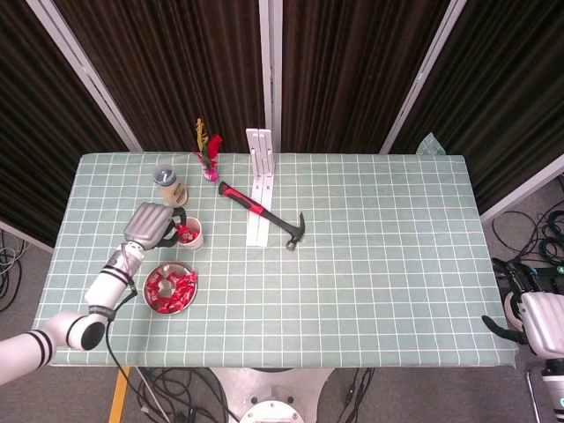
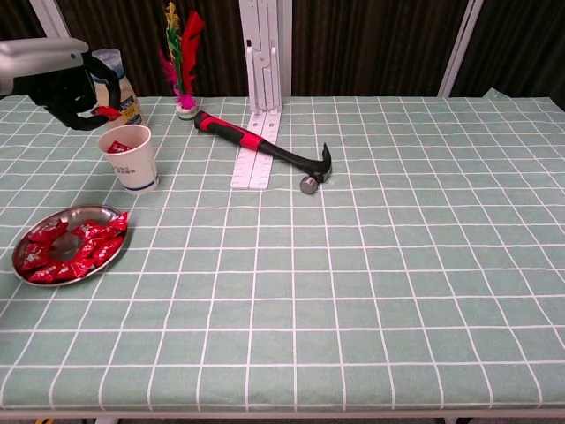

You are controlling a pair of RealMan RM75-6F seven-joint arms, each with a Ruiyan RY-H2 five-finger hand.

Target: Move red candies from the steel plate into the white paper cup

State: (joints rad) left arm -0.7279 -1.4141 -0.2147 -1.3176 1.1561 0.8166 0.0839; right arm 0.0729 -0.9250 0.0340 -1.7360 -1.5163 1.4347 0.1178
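Note:
A steel plate (image 1: 152, 298) (image 2: 99, 210) holding several red candies (image 1: 170, 286) (image 2: 71, 246) sits near the table's front left. Just behind it stands the white paper cup (image 1: 191, 236) (image 2: 132, 163), with a red candy (image 2: 118, 147) showing inside it. My left hand (image 1: 148, 225) (image 2: 60, 91) hovers beside and slightly above the cup's rim and pinches a red candy (image 2: 108, 112) at its fingertips. My right hand (image 1: 507, 326) hangs off the table's right edge with nothing in it, its dark fingers apart; the chest view does not show it.
A red-and-black hammer (image 1: 264, 214) (image 2: 265, 148) lies across a white rail (image 1: 258, 181) (image 2: 260, 132) at the table's middle back. A lidded jar (image 1: 169, 185) (image 2: 119, 84) and a feathered shuttlecock (image 1: 209, 157) (image 2: 181, 62) stand behind the cup.

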